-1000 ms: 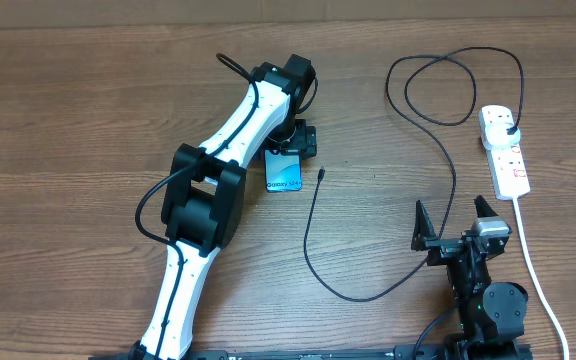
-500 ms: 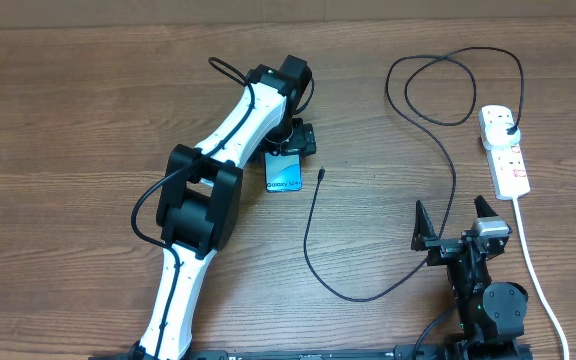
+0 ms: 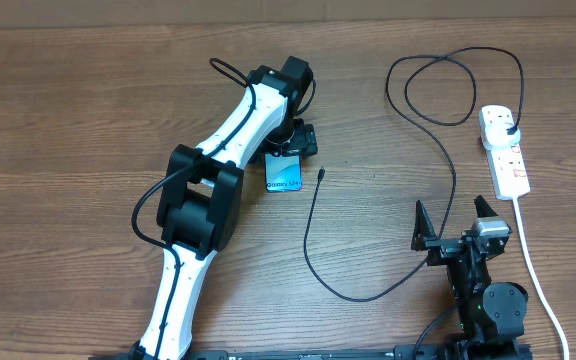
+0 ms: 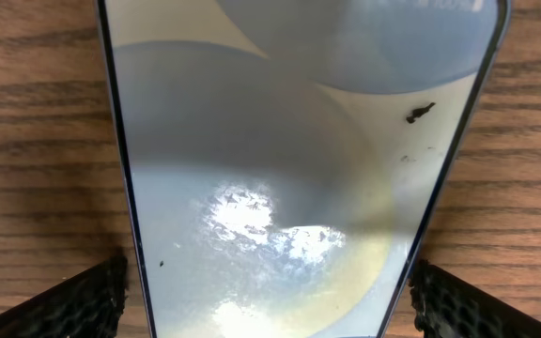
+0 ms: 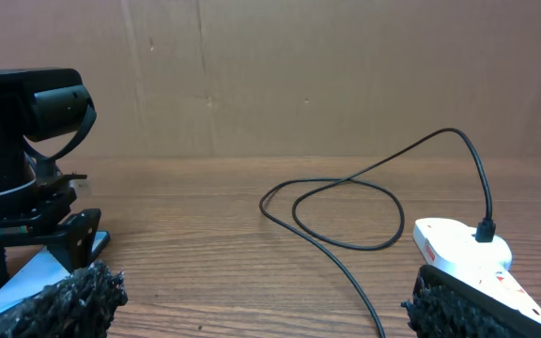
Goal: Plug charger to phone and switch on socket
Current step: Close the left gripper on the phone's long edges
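Note:
The phone (image 3: pixel 284 175) lies flat on the wooden table, screen up and lit light blue. My left gripper (image 3: pixel 294 148) hangs over its far end. In the left wrist view the phone (image 4: pixel 299 169) fills the frame, and my left gripper (image 4: pixel 270 324) is open, with a strip of wood showing between each finger and the phone's edges. The charger's connector tip (image 3: pixel 323 172) lies just right of the phone. Its black cable (image 3: pixel 358 296) curves down, up and loops to a plug (image 3: pixel 509 126) in the socket (image 3: pixel 505 152). My right gripper (image 3: pixel 458 222) is open and holds nothing.
The socket's thick white cord (image 3: pixel 538 275) runs down the right side of the table past my right arm. In the right wrist view the charger's cable loop (image 5: pixel 346 211) and the socket (image 5: pixel 458 246) lie ahead of my right gripper (image 5: pixel 261 310). A brown cardboard wall (image 5: pixel 299 75) backs the table.
The left arm's elbow has shifted slightly to the left. The phone, the cable and the right arm have not moved.

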